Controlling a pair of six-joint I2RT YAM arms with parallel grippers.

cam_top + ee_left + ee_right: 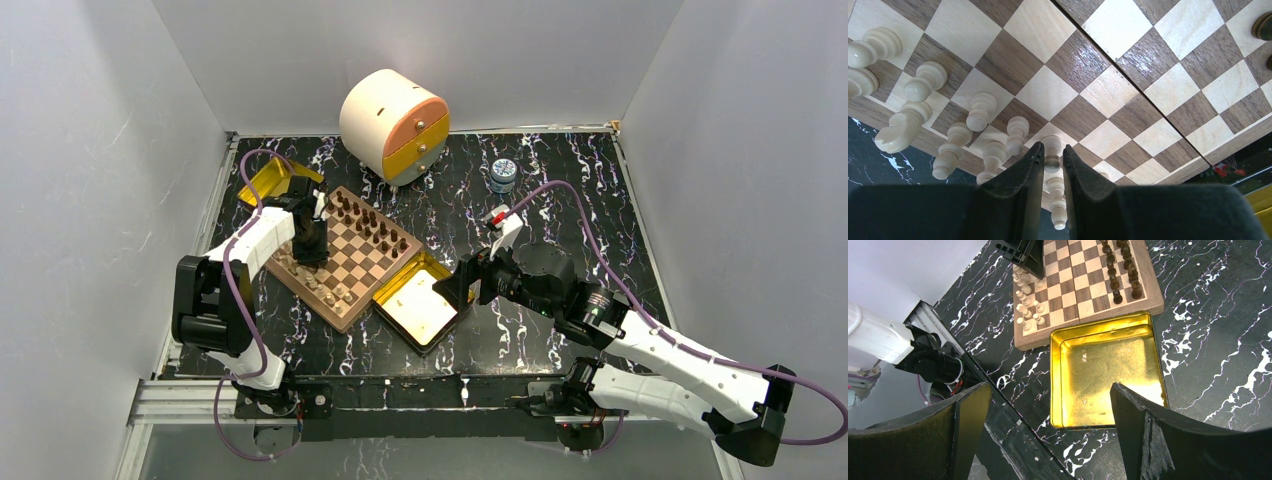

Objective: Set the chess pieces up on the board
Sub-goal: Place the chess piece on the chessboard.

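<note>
The board point(352, 262) lies left of centre, with dark brown pieces point(370, 220) along its far side and light tan pieces point(325, 290) along its near-left side. My left gripper point(312, 250) hangs low over the light side. In the left wrist view its jaws point(1052, 150) stand narrowly apart, around a light pawn point(1051, 145) standing on the board point(1048, 92). Several light pieces point(923, 82) stand to its left, and a taller light piece stands behind between the fingers. My right gripper point(455, 290) is open and empty above a gold tin point(1108, 365).
The empty gold tin point(425, 310) touches the board's near-right edge. A second gold tin point(265, 180) lies at the back left. A round cream and orange drawer chest point(395, 125) and a small jar point(503, 174) stand at the back. White walls enclose the table.
</note>
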